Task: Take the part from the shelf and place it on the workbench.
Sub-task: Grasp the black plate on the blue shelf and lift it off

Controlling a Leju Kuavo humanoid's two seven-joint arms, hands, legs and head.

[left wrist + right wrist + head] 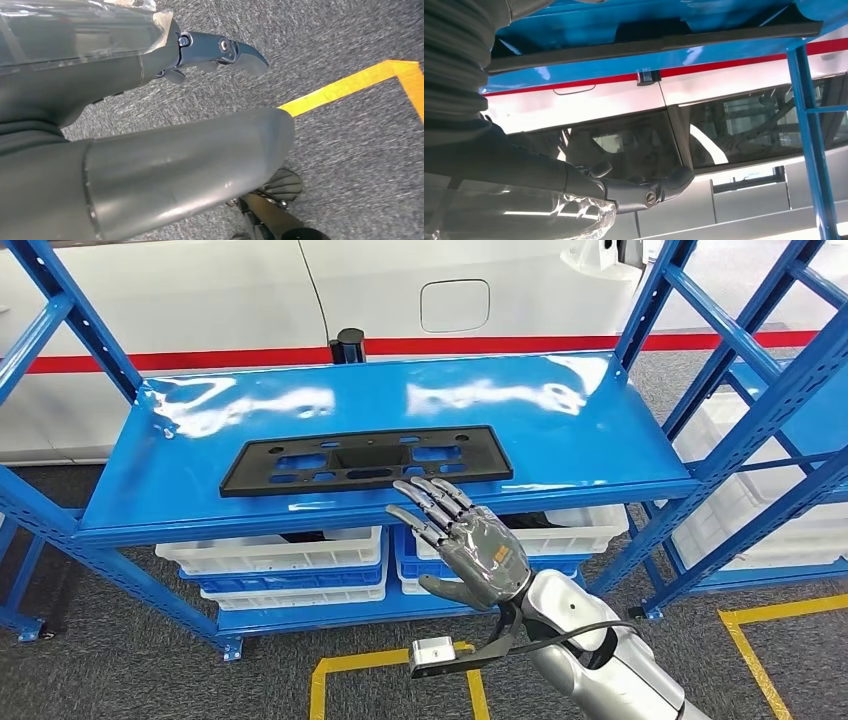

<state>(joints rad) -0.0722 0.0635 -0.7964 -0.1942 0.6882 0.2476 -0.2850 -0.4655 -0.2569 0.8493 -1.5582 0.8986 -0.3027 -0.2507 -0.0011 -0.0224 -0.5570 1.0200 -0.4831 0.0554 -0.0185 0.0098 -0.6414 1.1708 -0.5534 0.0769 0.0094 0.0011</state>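
**Reaching toward the part on the shelf**

Lying flat at the centre of the head view, the black part (365, 460) rests on the blue shelf (600, 420). Right hand (462, 540) hovers just below it, fingers spread, holding nothing. Left hand (150, 100) hangs over grey floor (350, 150) (yellow tape (345, 86) nearby); whether it is open I cannot tell.

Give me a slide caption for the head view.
Right hand open, reaching toward the black part lying flat on the blue shelf.
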